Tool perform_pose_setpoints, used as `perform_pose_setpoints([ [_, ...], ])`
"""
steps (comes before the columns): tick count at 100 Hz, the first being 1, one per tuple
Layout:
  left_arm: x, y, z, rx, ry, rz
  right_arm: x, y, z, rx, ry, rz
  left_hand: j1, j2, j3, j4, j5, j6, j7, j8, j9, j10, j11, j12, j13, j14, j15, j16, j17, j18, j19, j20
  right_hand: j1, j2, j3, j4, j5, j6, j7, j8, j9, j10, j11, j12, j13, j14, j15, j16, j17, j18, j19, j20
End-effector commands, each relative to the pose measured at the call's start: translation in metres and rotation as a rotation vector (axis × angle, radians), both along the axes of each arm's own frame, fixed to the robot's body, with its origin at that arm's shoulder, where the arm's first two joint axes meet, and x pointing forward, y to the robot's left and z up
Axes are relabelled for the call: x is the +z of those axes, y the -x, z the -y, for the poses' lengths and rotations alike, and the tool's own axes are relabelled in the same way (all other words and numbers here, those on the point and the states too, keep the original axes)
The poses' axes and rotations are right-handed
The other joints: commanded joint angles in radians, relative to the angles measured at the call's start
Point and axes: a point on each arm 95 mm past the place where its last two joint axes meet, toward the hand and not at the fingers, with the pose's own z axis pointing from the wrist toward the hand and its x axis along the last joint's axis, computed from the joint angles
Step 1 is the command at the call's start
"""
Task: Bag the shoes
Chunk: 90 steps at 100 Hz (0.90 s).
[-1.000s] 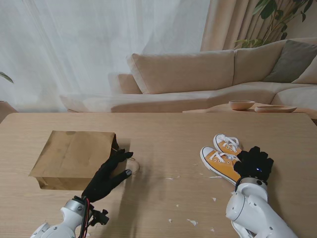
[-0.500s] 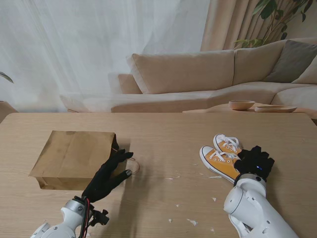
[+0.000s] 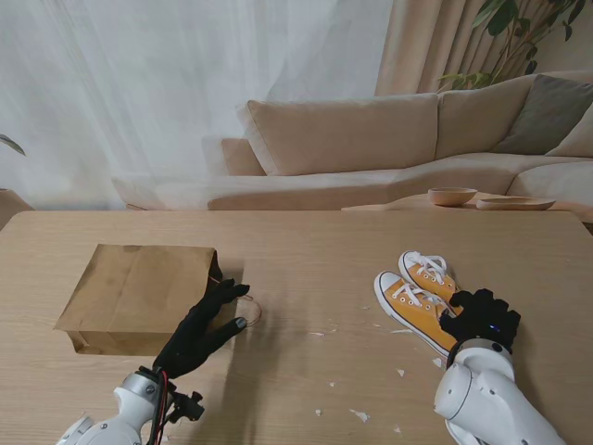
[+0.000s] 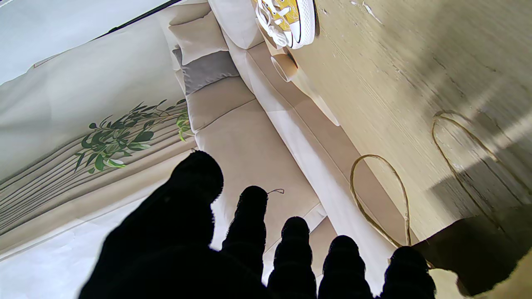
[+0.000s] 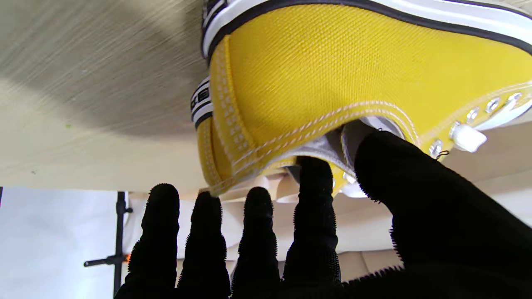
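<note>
- Stand view: right hand (image 3: 481, 318) sits nearer to me and a little farther right than half a second ago; it has slid back along the heels of the yellow sneakers (image 3: 419, 295).
- Left hand (image 3: 204, 326) has not moved against the earlier frames; it rests at the open mouth of the brown paper bag (image 3: 136, 296).
- Left hand fingers (image 4: 248, 224) are spread and hold nothing; the bag's cord handles (image 4: 379, 199) stick out from its mouth, just beside the fingertips.
- Right wrist view: the right hand's fingers (image 5: 314, 216) are parted, the thumb reaching to the collar opening of the nearer sneaker (image 5: 353, 74); whether it actually grips the shoe I cannot tell.
- Sneakers: canvas, yellow, white rubber soles with a black stripe, white laces, metal eyelets. The pair lies side by side on the table's right half, toes pointing away from me and to the left, well apart from the bag.
- Bag lies flat on the left half, mouth toward the shoes.
- Small white scraps (image 3: 359, 415) are scattered on the table between the arms.
</note>
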Motion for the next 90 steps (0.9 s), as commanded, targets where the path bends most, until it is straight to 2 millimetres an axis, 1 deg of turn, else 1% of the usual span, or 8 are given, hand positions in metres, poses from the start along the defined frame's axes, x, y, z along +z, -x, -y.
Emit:
perform_pose_setpoints([
  [1, 0.001, 0.002, 0.003, -0.018, 0.002, -0.006, 0.0, 0.01, 0.001, 0.013, 0.002, 0.001, 0.03, -0.003, 0.003, 0.001, 0.002, -0.029, 0.012, 0.009, -0.013, -0.016, 0.003, 0.012, -0.012, -0.031, -0.01, -0.006, 0.007, -0.041, -0.019, -0.009, -0.05, -0.004, -0.026, 0.044, -0.043, 0.054, -0.031, -0.002, -0.024, 0.016, -0.046, -0.016, -0.03, 0.011, -0.031, -0.017, -0.021, 0.017, -0.038, -0.019],
  [17, 0.0, 0.002, 0.003, -0.021, -0.001, -0.01, 0.013, 0.029, 0.009, 0.041, -0.013, -0.014, 0.03, -0.002, 0.003, 0.001, 0.002, -0.029, 0.011, 0.009, -0.012, -0.017, 0.004, 0.012, -0.012, -0.031, -0.01, -0.006, 0.007, -0.041, -0.018, -0.009, -0.078, 0.027, -0.094, 0.047, -0.083, 0.055, -0.08, -0.018, -0.021, 0.018, -0.153, -0.054, -0.028, 0.016, -0.093, -0.047, -0.021, 0.03, -0.108, -0.03],
  [24, 0.0, 0.003, 0.003, -0.021, -0.002, -0.012, 0.017, 0.037, 0.013, 0.054, -0.025, -0.021, 0.031, -0.003, 0.003, 0.001, 0.003, -0.029, 0.011, 0.009, -0.013, -0.017, 0.004, 0.012, -0.012, -0.032, -0.01, -0.006, 0.007, -0.041, -0.018, -0.009, -0.083, 0.052, -0.133, 0.05, -0.086, 0.006, -0.105, -0.024, -0.02, 0.014, -0.164, -0.055, -0.029, 0.02, -0.097, -0.043, -0.016, 0.039, -0.141, -0.032],
  [32, -0.001, 0.003, 0.003, -0.022, -0.003, -0.017, 0.02, 0.045, 0.019, 0.064, -0.027, -0.025, 0.031, -0.003, 0.004, 0.001, 0.003, -0.028, 0.012, 0.009, -0.012, -0.017, 0.004, 0.012, -0.012, -0.032, -0.01, -0.006, 0.007, -0.042, -0.018, -0.009, -0.071, 0.06, -0.164, 0.055, -0.067, -0.044, -0.135, -0.028, -0.017, -0.011, -0.135, -0.039, -0.03, 0.016, -0.12, -0.051, -0.019, 0.044, -0.192, -0.036],
  [47, -0.001, 0.003, 0.004, -0.025, -0.007, -0.02, 0.023, 0.054, 0.033, 0.078, -0.013, -0.068, 0.031, -0.003, 0.004, 0.001, 0.005, -0.027, 0.012, 0.009, -0.012, -0.017, 0.004, 0.012, -0.011, -0.033, -0.01, -0.007, 0.007, -0.041, -0.019, -0.009, -0.077, 0.054, -0.186, 0.056, -0.05, -0.037, -0.161, -0.021, -0.019, -0.002, -0.168, -0.055, -0.032, 0.01, -0.19, -0.074, -0.025, 0.046, -0.265, -0.027],
  [58, -0.001, 0.003, 0.005, -0.026, -0.01, -0.016, 0.023, 0.056, 0.042, 0.078, -0.018, -0.097, 0.031, -0.003, 0.004, 0.001, 0.005, -0.027, 0.012, 0.01, -0.012, -0.017, 0.005, 0.013, -0.011, -0.033, -0.01, -0.007, 0.007, -0.041, -0.019, -0.009, -0.106, 0.04, -0.191, 0.05, -0.101, -0.008, -0.191, -0.009, -0.019, 0.003, -0.243, -0.087, -0.035, 0.01, -0.244, -0.084, -0.029, 0.047, -0.313, -0.012],
  [74, -0.001, 0.003, 0.005, -0.029, -0.014, -0.01, 0.021, 0.054, 0.048, 0.098, -0.086, -0.11, 0.031, -0.003, 0.004, 0.001, 0.006, -0.026, 0.012, 0.01, -0.012, -0.015, 0.005, 0.013, -0.011, -0.032, -0.01, -0.006, 0.007, -0.041, -0.019, -0.009, -0.139, 0.055, -0.275, 0.034, -0.163, -0.068, -0.278, 0.001, -0.021, -0.006, -0.355, -0.129, -0.048, 0.008, -0.34, -0.093, -0.05, 0.042, -0.399, 0.022],
  [90, -0.002, 0.002, 0.005, -0.031, -0.018, -0.008, 0.02, 0.046, 0.048, 0.121, -0.091, -0.12, 0.03, -0.003, 0.004, 0.001, 0.006, -0.026, 0.011, 0.011, -0.012, -0.016, 0.005, 0.013, -0.012, -0.032, -0.01, -0.007, 0.007, -0.041, -0.018, -0.009, -0.121, 0.032, -0.286, 0.036, -0.157, -0.095, -0.293, 0.008, -0.026, -0.008, -0.372, -0.129, -0.056, 0.013, -0.359, -0.091, -0.054, 0.043, -0.42, 0.028],
])
